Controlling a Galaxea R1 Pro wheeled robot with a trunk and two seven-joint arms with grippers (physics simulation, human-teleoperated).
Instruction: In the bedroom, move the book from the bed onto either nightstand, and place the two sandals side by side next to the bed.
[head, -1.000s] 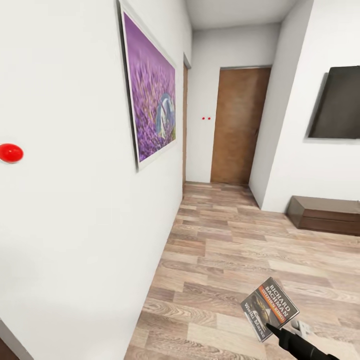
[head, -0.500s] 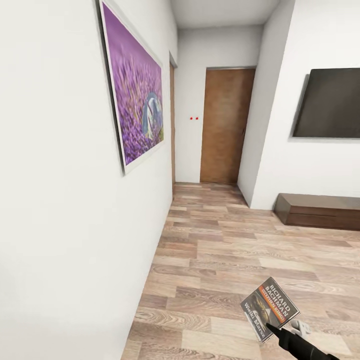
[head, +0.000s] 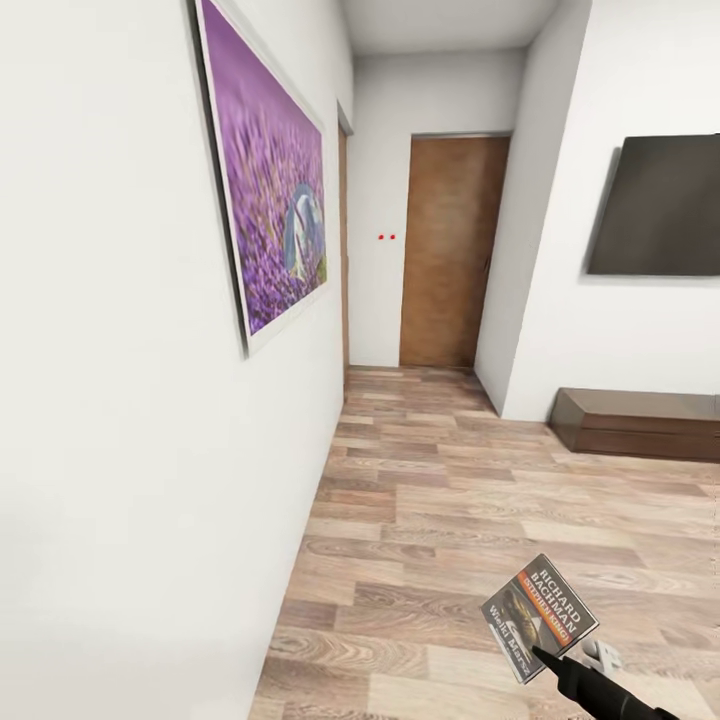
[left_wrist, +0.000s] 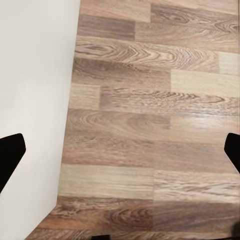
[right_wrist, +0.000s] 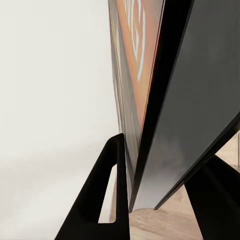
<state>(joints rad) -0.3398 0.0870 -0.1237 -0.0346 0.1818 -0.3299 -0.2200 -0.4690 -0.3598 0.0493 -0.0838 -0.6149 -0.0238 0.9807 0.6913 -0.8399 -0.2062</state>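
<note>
Book in hand: the thin paperback with its orange band and white "Richard Bachman" lettering hangs above the wood-plank floor at the lower right of the head view, tilted, its cover facing the camera, pinched at its lower corner by the right gripper on the end of a black arm. In the right wrist view the book shows edge-on, clamped between the two black fingers, which are closed tight against its covers. The left gripper has its fingers spread wide, one dark tip at each side of the left wrist view, holding nothing, with plank floor and the foot of a white wall beneath. Ahead, a corridor runs between white walls to a brown door. A framed purple flower picture hangs on the left-hand wall, a dark screen on the right-hand wall, and a long low dark brown cabinet stands on the floor below the screen.
</note>
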